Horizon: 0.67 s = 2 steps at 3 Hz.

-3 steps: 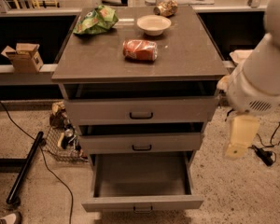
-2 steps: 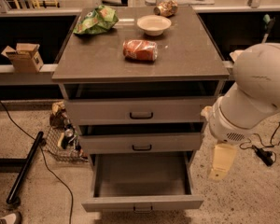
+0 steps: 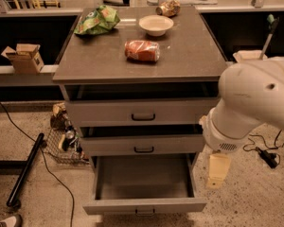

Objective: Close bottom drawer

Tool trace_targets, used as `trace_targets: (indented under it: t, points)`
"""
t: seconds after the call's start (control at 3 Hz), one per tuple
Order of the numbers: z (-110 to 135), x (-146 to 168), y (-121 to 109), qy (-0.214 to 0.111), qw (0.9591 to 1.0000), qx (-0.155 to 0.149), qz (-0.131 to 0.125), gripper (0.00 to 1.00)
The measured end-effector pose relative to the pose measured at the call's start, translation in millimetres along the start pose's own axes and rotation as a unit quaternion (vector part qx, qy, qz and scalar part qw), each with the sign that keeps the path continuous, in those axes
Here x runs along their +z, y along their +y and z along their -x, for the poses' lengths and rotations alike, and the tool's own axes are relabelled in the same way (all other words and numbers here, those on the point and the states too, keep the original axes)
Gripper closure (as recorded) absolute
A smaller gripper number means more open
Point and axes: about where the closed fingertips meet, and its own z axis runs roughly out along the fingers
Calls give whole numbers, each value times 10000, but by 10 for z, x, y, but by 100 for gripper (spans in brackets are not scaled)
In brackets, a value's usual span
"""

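Observation:
The bottom drawer (image 3: 144,205) of the grey cabinet is pulled far out. Its plain grey inside (image 3: 143,176) is empty, and its small dark handle (image 3: 145,213) sits at the lower edge of the view. My white arm (image 3: 253,100) comes in from the right. My gripper (image 3: 217,171) hangs pointing down just right of the drawer's right wall, above the floor. It touches nothing and holds nothing that I can see.
The middle drawer (image 3: 143,145) and top drawer (image 3: 142,111) stand slightly out. On the cabinet top lie a green bag (image 3: 97,20), a white bowl (image 3: 156,24) and a red can (image 3: 142,50). A wire basket (image 3: 64,143), a black pole (image 3: 24,169) and cables lie on the floor at left.
My arm has swung left and down, bringing the gripper closer to the right side of the open bottom drawer. The drawers have not moved.

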Motion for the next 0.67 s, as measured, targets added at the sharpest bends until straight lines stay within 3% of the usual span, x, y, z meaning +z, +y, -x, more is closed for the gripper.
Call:
trace_targets:
  t: [0.33, 0.67]
  points:
    - [-72, 643, 96, 95, 9997, -92, 226, 0]
    - [-110, 1287, 149, -298, 9982, -151, 499, 0]
